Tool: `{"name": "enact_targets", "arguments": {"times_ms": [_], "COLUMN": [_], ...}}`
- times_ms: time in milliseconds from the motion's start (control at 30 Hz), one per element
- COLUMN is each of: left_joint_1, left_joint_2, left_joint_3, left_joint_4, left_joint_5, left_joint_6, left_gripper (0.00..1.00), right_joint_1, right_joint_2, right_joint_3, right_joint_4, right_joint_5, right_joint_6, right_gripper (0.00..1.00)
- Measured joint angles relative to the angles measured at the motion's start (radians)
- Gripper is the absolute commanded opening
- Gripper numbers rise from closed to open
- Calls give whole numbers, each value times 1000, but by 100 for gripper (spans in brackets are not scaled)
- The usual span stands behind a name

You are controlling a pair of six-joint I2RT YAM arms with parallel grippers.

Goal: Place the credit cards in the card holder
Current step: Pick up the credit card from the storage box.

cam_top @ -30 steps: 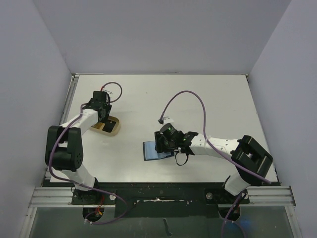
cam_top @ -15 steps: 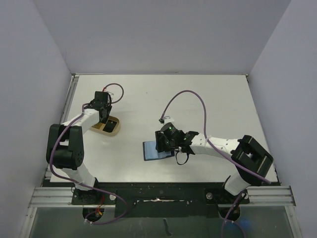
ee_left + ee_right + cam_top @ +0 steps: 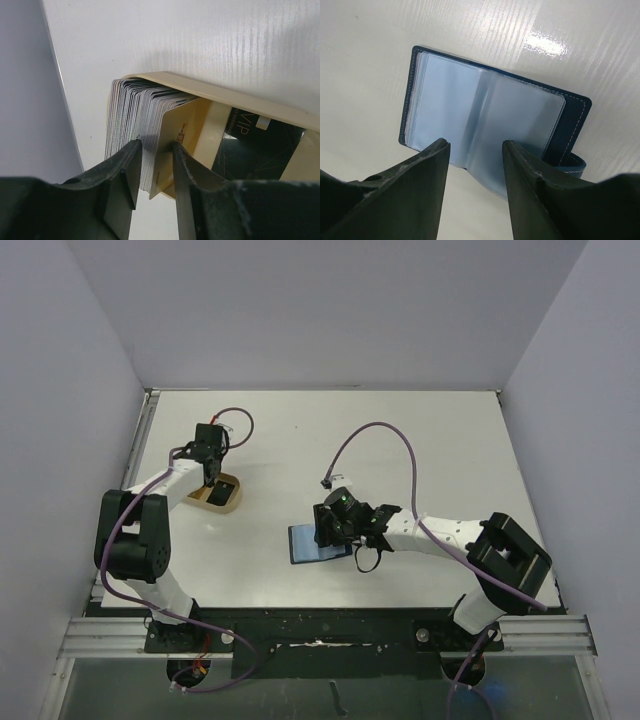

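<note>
Two grippers are working well apart on the white tabletop [image 3: 420, 440]. The left gripper [image 3: 154, 172] is reaching down into the beige tray [image 3: 240, 97] at the left side of the tabletop, where a row of credit cards [image 3: 127, 115] is standing on edge, packed tight. Its jaws are straddling the near end of that row. The tan-gold card [image 3: 180, 130] at the front is sitting between them with a few cards behind it. The jaws are standing narrow, one finger against the pack's edge and the other crossing the tan-gold card's face, but I cannot tell whether they are clamping the cards. A black card [image 3: 252, 150] with gold lettering is lying flat in the tray just beside the row, with a beige strip of the tray showing between them.

The right gripper [image 3: 475, 165] is hovering over the card holder [image 3: 485, 115], which is lying open and flat near the middle of the tabletop. Its pale blue sleeves [image 3: 445, 100] are facing up, and the dark navy cover is showing around the edges. A snap tab [image 3: 570, 162] is sticking out at one corner. These jaws are standing apart, released and grasping nothing. Their tips are sitting over the holder's near edge, and I cannot tell whether they are touching it.
</note>
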Motion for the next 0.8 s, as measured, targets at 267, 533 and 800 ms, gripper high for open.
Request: {"name": "enact_targets", "arguments": {"times_ms": [267,533,800], "left_joint_1": [-5,-12,-36], "left_joint_2": [0,0,-1], "left_joint_3": [0,32,78], "left_joint_4": [-1,-45,-120], "left_joint_5": [-4,6,5], "left_joint_6": [2,-6,-32], "left_gripper": [18,5,0], "right_joint_1": [0,0,0], "right_joint_2": [0,-19,-37], "right_joint_3": [-7,-18,-32], "right_joint_4": [4,4,7], "right_joint_5": [-2,-2,-2], "right_joint_6": [0,1,8], "right_gripper": [47,47,47]}}
